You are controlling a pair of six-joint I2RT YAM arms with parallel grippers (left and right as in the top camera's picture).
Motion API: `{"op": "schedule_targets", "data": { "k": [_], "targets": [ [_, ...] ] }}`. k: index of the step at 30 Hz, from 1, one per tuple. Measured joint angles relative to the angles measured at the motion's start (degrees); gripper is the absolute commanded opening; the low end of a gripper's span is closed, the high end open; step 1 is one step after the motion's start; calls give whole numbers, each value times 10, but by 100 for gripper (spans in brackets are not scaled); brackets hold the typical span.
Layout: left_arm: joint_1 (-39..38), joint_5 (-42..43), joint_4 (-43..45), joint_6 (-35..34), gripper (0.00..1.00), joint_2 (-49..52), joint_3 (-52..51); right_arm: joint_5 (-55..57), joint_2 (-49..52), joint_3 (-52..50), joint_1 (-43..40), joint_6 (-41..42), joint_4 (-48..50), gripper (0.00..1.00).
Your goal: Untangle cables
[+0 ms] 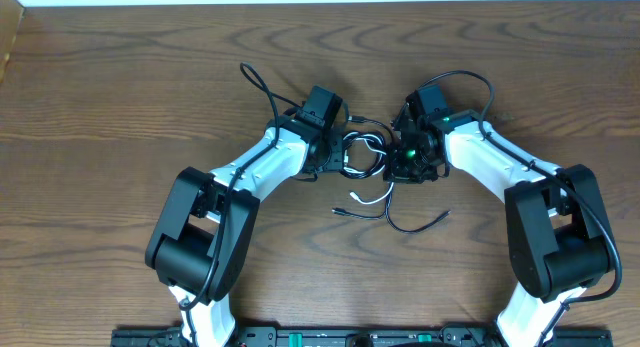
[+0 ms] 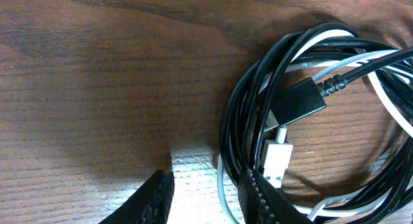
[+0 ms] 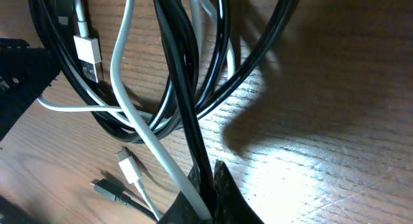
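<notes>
Spreading across every view, the wooden table (image 1: 120, 87) is carrying the whole scene. The left arm (image 1: 250, 167) and right arm (image 1: 500, 167) are angling inward from the near edge, their wrists facing each other near the middle of the table.

Between the wrists the black cable (image 1: 412, 227) and the white cable (image 1: 372, 198) are lying knotted together in a small coil. Loose tails of both are trailing out toward the near edge.

The left gripper (image 1: 335, 147) is sitting at the coil's left side. Its wrist view is showing the left gripper (image 2: 205, 192) released, jaws apart with lit wood between them. One finger is pressing against the outer loops of the black cable (image 2: 239, 101), while the white cable (image 2: 322, 40) is weaving through those loops.

The right gripper (image 1: 405, 157) is sitting at the coil's right side. Its wrist view is showing the right gripper (image 3: 205, 185) clenched on a strand of the black cable (image 3: 177, 88), with the white cable (image 3: 122, 75) running down into the closed jaws.

Inside the coil a black plug (image 2: 298, 101) is lying just above a white plug (image 2: 277, 161). On the bare wood beside the right gripper, a small white plug end (image 3: 129, 169) and a small black plug end (image 3: 106, 188) are resting close together.
</notes>
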Motion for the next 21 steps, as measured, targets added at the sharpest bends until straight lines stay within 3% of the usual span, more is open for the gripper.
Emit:
{"op": "schedule_targets", "data": {
  "k": [6, 13, 21],
  "targets": [
    [0, -1, 7, -1, 25, 0, 0, 0, 0, 0, 0, 0, 0, 1],
    [24, -2, -78, 22, 31, 0, 30, 0, 0, 0, 0, -13, -5, 1],
    [40, 58, -81, 33, 32, -14, 61, 0, 0, 0, 0, -15, -1, 1]
  ]
}}
